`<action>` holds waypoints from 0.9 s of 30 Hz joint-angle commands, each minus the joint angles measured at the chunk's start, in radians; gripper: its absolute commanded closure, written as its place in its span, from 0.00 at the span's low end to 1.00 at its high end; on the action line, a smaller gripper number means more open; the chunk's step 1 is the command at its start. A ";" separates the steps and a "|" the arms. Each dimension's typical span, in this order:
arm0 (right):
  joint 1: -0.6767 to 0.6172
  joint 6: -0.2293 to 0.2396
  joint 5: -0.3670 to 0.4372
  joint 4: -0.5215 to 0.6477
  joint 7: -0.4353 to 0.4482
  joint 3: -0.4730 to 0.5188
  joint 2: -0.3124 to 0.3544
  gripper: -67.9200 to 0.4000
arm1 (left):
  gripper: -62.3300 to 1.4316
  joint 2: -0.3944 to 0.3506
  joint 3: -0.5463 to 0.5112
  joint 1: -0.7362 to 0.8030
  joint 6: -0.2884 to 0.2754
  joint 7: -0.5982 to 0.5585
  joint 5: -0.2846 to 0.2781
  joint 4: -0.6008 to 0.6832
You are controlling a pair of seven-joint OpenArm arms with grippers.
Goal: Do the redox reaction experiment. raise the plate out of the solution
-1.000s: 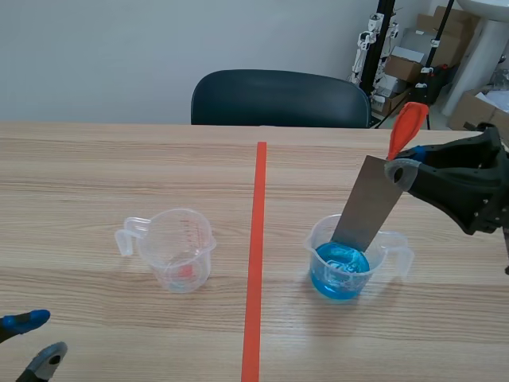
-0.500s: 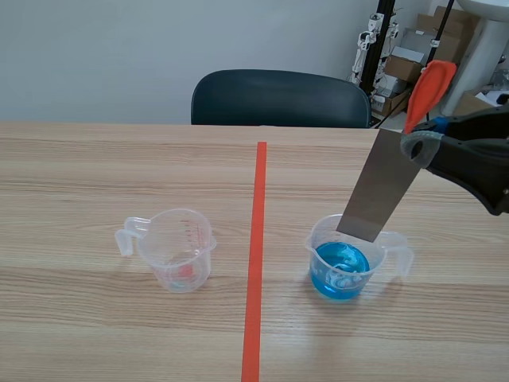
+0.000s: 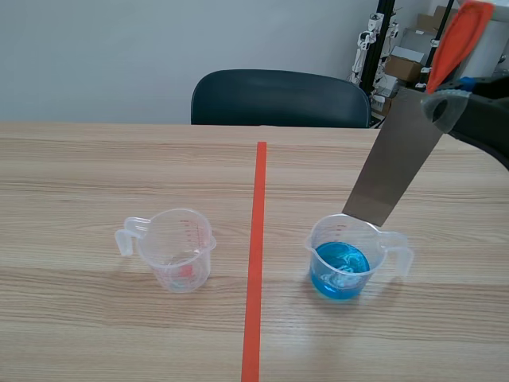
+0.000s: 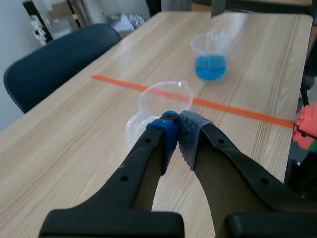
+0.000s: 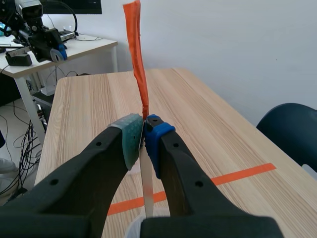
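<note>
A grey metal plate (image 3: 396, 164) with an orange-red tab (image 3: 459, 40) at its upper end hangs tilted, its lower edge just above the rim of a clear beaker (image 3: 347, 256) holding blue solution. My right gripper (image 3: 445, 95) comes in from the right and is shut on the plate near the tab. In the right wrist view the plate (image 5: 145, 191) shows edge-on between the pads of the right gripper (image 5: 144, 140), the tab (image 5: 136, 54) rising above them. My left gripper (image 4: 176, 134) is shut on nothing, with an empty clear beaker (image 4: 158, 110) just ahead of it.
An orange-red tape line (image 3: 255, 255) runs down the table's middle between the empty beaker (image 3: 176, 248) and the blue one. A dark chair (image 3: 278, 99) stands behind the far edge. Boxes and a stand are at the back right.
My right gripper has risen and drawn the plate up out of the blue solution; its lower edge now hangs above the rim. The left gripper has left the scene view's lower left corner.
</note>
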 commanded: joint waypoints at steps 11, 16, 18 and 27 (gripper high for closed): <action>0.042 0.007 0.106 0.026 -0.013 0.010 0.058 0.99 | 0.94 0.069 -0.029 -0.163 -0.024 0.461 -0.058 0.328; 0.058 0.007 0.156 0.026 -0.053 0.010 0.058 0.99 | 0.94 0.140 -0.023 -0.236 -0.032 0.641 -0.058 0.461; 0.058 0.008 0.157 0.026 -0.065 0.010 0.058 0.99 | 0.94 0.173 -0.013 -0.275 -0.046 0.708 -0.058 0.503; 0.058 0.011 0.174 0.026 -0.071 0.010 0.058 0.99 | 0.94 0.323 0.187 -0.507 -0.046 1.013 -0.045 0.551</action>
